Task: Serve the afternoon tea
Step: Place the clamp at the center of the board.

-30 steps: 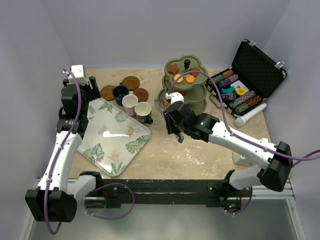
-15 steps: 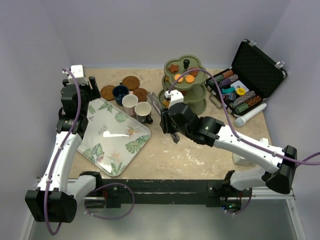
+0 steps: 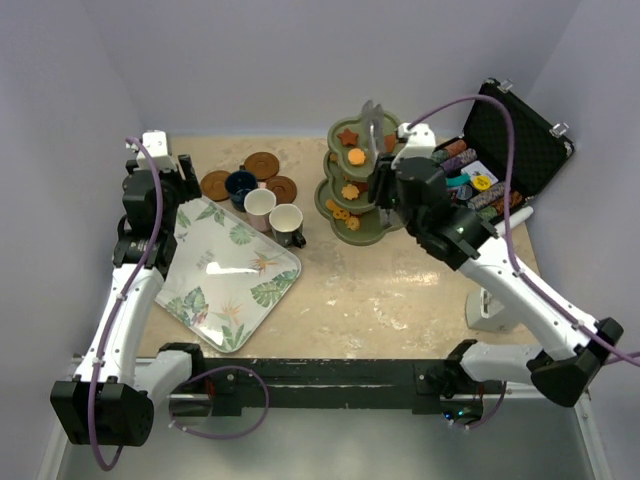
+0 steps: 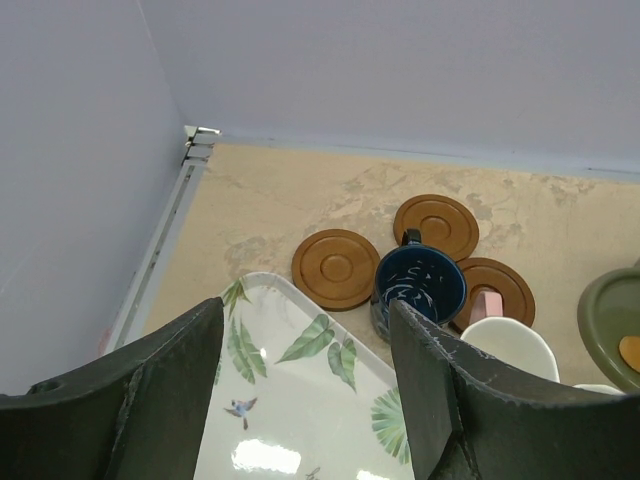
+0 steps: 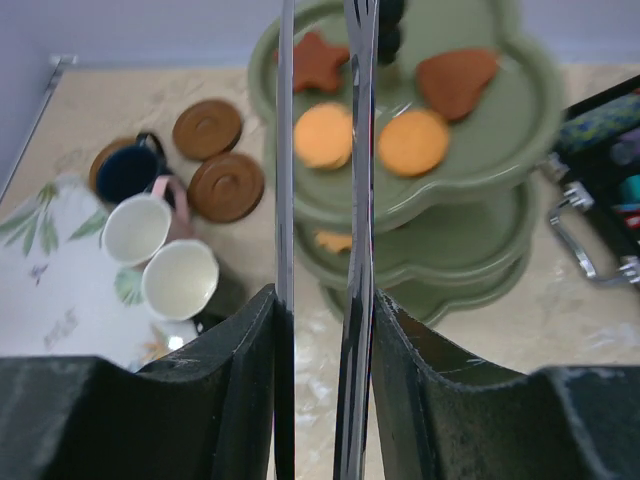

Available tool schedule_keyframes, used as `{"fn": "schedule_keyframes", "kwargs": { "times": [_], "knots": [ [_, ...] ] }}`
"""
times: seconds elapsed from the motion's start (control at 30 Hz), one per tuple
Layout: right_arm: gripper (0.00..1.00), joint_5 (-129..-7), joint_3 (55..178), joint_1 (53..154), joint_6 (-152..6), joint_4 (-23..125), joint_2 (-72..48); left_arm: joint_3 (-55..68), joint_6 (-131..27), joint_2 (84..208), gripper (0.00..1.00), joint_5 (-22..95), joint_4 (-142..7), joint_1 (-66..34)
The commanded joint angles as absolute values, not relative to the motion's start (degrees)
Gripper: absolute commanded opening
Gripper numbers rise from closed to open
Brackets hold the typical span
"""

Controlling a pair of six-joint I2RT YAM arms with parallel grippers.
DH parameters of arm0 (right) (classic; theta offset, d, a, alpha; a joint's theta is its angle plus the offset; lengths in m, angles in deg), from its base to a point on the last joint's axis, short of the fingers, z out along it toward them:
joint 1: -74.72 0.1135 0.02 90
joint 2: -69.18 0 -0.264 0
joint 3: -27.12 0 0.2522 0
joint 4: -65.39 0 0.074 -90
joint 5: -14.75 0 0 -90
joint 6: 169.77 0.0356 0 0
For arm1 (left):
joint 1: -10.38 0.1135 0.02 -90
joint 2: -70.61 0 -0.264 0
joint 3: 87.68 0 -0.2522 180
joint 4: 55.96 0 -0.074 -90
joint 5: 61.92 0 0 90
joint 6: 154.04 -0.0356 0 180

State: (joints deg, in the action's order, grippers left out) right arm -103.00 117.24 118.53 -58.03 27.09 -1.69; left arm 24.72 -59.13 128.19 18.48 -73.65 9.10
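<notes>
table (image 3: 400, 290): right end effector (image 5: 322, 308) clamps tongs (image 5: 359, 150) over stand (image 5: 522, 118); left end effector (image 4: 305, 322) apart.

Olive-grn stand (image 5: 510, 120), slvr tongs (image 5: 358, 200)

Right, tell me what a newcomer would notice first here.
The olive-green three-tier stand at the back centre carries orange and brown biscuits, and the right gripper holds metal tongs above its top tier. An open case of poker chips sits far right, and three cups stand beside the leaf-patterned tray at left.
</notes>
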Motion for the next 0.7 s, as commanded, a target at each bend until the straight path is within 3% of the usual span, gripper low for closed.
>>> {"fn": "schedule_keyframes", "kwargs": {
  "times": [0.0, 0.27, 0.5, 0.67],
  "knots": [
    [0.40, -107.15, 122.00, 113.41, -64.30, 31.50, 1.68, 24.95, -59.46, 127.12, 0.72, 19.03, -71.22, 8.80],
    [0.40, -97.76, 112.44, 91.34, -67.56, 36.86, 5.38, 24.77, -59.11, 127.21, 0.72, 19.73, -71.22, 8.80],
    [0.40, -94.68, 101.54, 88.52, -62.11, 33.00, -0.32, 24.69, -58.59, 127.39, 0.72, 20.87, -71.22, 8.80],
    [0.35, -93.70, 102.76, 88.60, -59.03, 27.55, -7.97, 24.07, -58.32, 128.35, 0.72, 21.32, -72.01, 8.71]
  ]
}}
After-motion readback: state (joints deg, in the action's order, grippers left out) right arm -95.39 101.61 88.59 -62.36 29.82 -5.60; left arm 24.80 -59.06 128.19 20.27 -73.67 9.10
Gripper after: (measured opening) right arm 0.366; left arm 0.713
